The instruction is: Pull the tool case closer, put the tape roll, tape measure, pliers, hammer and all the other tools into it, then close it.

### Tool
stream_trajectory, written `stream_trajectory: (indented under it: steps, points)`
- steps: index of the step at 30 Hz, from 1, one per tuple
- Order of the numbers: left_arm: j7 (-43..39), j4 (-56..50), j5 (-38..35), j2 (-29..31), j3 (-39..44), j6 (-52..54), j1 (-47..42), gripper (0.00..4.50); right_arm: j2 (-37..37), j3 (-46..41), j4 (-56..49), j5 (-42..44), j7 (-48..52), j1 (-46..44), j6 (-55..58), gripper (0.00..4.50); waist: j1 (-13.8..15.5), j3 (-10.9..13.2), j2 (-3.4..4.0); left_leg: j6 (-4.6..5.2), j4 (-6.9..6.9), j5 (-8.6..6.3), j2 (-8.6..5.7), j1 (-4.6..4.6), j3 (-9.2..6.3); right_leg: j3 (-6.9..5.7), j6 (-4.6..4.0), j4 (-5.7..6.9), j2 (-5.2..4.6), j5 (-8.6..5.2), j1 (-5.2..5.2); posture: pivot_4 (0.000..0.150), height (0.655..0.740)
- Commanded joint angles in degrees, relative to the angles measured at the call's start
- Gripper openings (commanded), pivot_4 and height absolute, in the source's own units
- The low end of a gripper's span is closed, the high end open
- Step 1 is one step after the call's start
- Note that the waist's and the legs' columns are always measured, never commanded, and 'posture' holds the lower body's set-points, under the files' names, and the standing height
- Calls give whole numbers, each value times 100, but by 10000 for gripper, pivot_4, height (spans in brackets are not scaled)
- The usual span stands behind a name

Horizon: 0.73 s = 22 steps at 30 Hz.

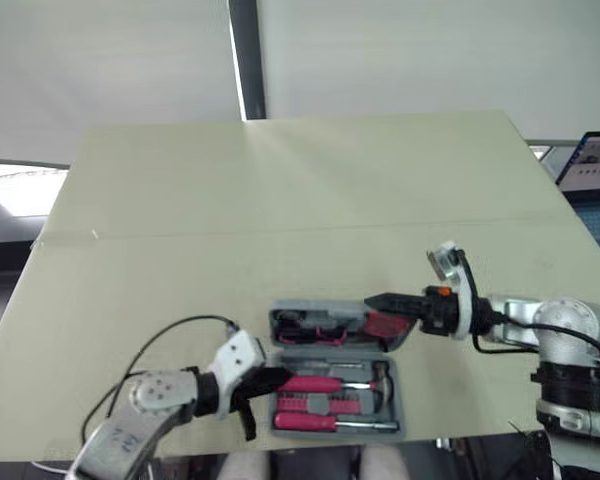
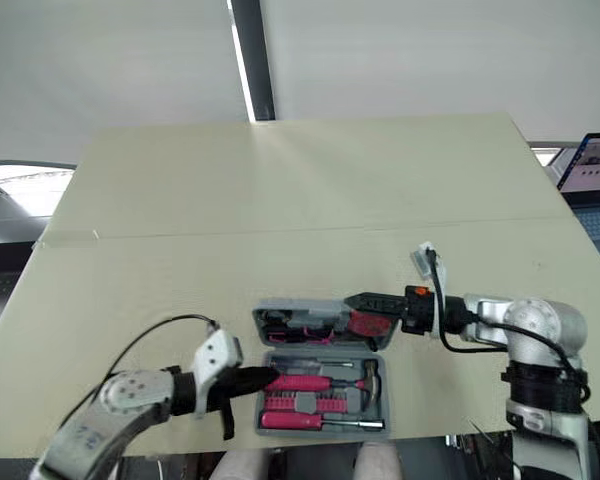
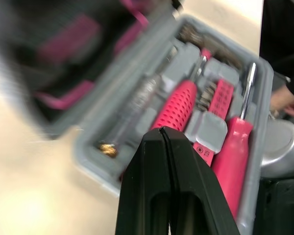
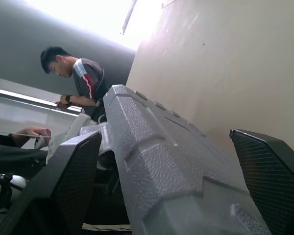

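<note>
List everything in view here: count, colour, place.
table: one, beige, under everything.
case: one, grey, open, at the table's near edge.
tools: several, pink-handled, in the case's near half.
red item: one, in the case's far half, right end; kind unclear.
screen: one, lit, past the table's right edge.
person: one, dark top, off the table in the right wrist view.
left hand: black, shut, at the case's left edge by the tools.
right hand: black, open, straddling the case's far half at its right end.
</note>
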Motion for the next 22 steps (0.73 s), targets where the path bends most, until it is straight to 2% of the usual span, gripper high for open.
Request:
stream_trajectory:
  steps: [1,4,6,9,12,15,18,22]
  points:
    - [73,-1076,-1326,151,1230,1230,700,0,-83,-563,-824,868,-356,490,333,44237,13,1,-1,-1,-2,-1,1,3,-1,2,0,3,1,0,0,1500,7373]
    - [-169,-1326,-2352,294,2566,1710,1659,0,-305,-847,-1355,1639,-743,1247,338,44237,67,3,-5,0,-4,-3,1,4,8,12,-1,-2,4,0,0,1500,7373]
    - [-508,-1168,-2561,421,3147,1595,2252,0,-482,-976,-1765,2084,-931,1843,338,44237,96,4,-7,0,-3,-3,1,4,12,18,-1,-8,5,0,1,1500,7373]
    - [-636,-616,-1661,440,3254,498,2746,0,-689,-1108,-2442,2086,-993,2722,-7,44237,198,2,-4,1,-1,-5,-3,14,17,32,-3,-24,8,-2,18,1500,7373]
    - [-658,96,-961,449,2864,-491,2471,0,-883,-900,-2857,904,-736,3380,-1430,44237,259,-1,-1,2,-1,-8,-1,15,24,46,-6,-30,14,-3,16,1500,7373]
    - [-577,478,-489,455,2426,-1096,2092,0,-1093,-629,-2818,-202,-346,3821,-2878,44237,264,-3,-9,3,-1,-10,-3,14,28,64,-6,-29,19,-3,8,1500,7373]
    - [-407,617,-376,361,2113,-1176,1745,0,-1178,-555,-2601,-769,29,4154,-3837,44237,235,-4,-19,5,-2,-11,0,14,35,71,-2,-24,23,-1,2,1500,7373]
    - [-421,856,-282,341,1816,-1406,1432,0,-1276,-478,-2266,-1102,302,4287,-4470,44237,202,-2,-22,4,-3,-11,9,18,43,72,-1,-19,29,0,0,1500,7373]
